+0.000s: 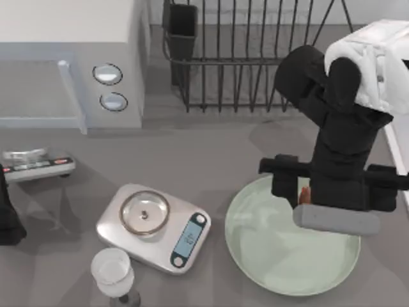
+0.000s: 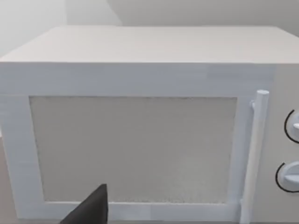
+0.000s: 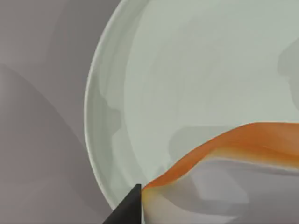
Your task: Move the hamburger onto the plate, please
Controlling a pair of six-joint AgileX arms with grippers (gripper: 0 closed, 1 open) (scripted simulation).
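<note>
The pale mint-green plate (image 1: 268, 249) lies at the right front of the table. My right gripper (image 1: 305, 197) hangs over the plate's far side, shut on the hamburger (image 1: 305, 193), of which an orange-brown sliver peeks out beside the black wrist. In the right wrist view the hamburger (image 3: 233, 140) is an orange curved edge close to the camera, above the plate (image 3: 187, 70), with one dark fingertip (image 3: 130, 209) against it. My left arm (image 1: 7, 217) is parked at the table's left edge, facing the microwave.
A steel scale (image 1: 153, 227) with a small round pan sits left of the plate, and a clear glass (image 1: 114, 272) stands in front of it. A white microwave (image 1: 70, 57) is at the back left, a black wire rack (image 1: 255, 57) behind the plate, and a small device (image 1: 35, 163) at far left.
</note>
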